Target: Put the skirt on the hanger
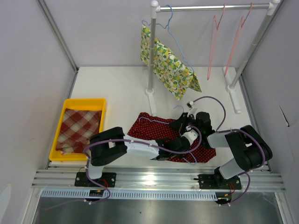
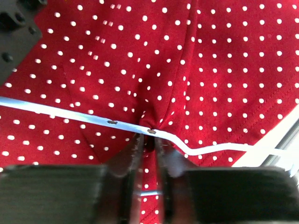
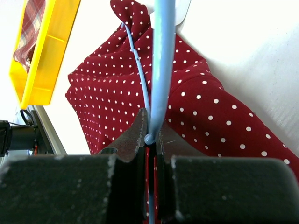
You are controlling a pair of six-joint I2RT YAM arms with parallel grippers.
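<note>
The red white-dotted skirt (image 1: 145, 126) lies rumpled on the white table in front of both arms. A light blue wire hanger (image 1: 158, 122) lies across it. In the left wrist view the hanger's bar (image 2: 70, 114) crosses the skirt (image 2: 210, 70), and my left gripper (image 2: 148, 140) pinches a puckered fold of the cloth just under the bar. In the right wrist view my right gripper (image 3: 150, 135) is shut on the hanger (image 3: 162, 60), with the skirt (image 3: 210, 112) spread beneath. In the top view the left gripper (image 1: 174, 143) and right gripper (image 1: 182, 122) meet over the skirt's middle.
A yellow tray (image 1: 84, 101) holding a red plaid cloth (image 1: 79, 128) sits at the left. At the back stands a clothes rack (image 1: 215, 7) with a lemon-print garment (image 1: 170, 67) on a blue hanger and two pink hangers (image 1: 217, 37). Its post (image 1: 150, 56) rises behind the skirt.
</note>
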